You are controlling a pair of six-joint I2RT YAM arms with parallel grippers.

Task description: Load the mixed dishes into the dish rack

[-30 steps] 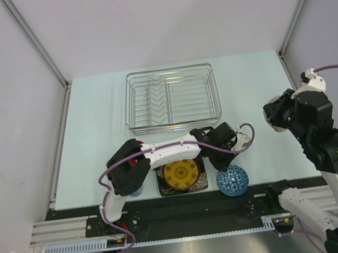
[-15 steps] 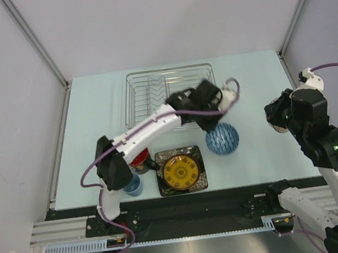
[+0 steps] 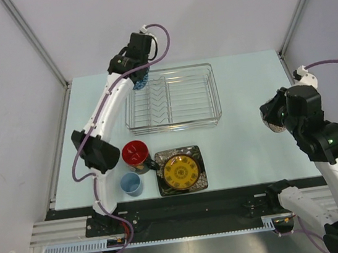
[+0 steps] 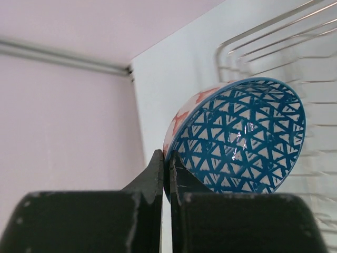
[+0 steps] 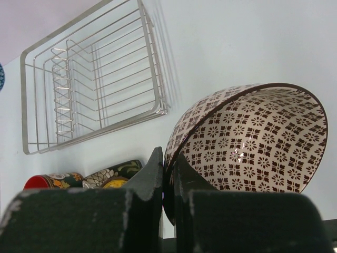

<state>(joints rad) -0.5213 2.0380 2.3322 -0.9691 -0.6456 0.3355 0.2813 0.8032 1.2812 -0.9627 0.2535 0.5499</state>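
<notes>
As our left fingers (image 4: 154, 176) pinched the blue bowl (image 4: 242, 137) over the dish rack (image 3: 175, 124)'s far-left corner, our right fingers (image 5: 152, 176) gripped the brown-patterned bowl (image 5: 253, 142).

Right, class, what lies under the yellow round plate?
A dark square plate, its rim showing all round the yellow plate. Its centre is covered, so anything there cannot be seen.

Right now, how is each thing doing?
Blue bowl, rim pinched in left hand, at the rack's far left corner.
Brown bowl, rim pinched in right hand, held up.
Rack, empty.
Mug, upright on the table.
Cup, upright, empty.
Yellow plate, flat on the dark plate.
Dark plate, flat on the table.
</notes>
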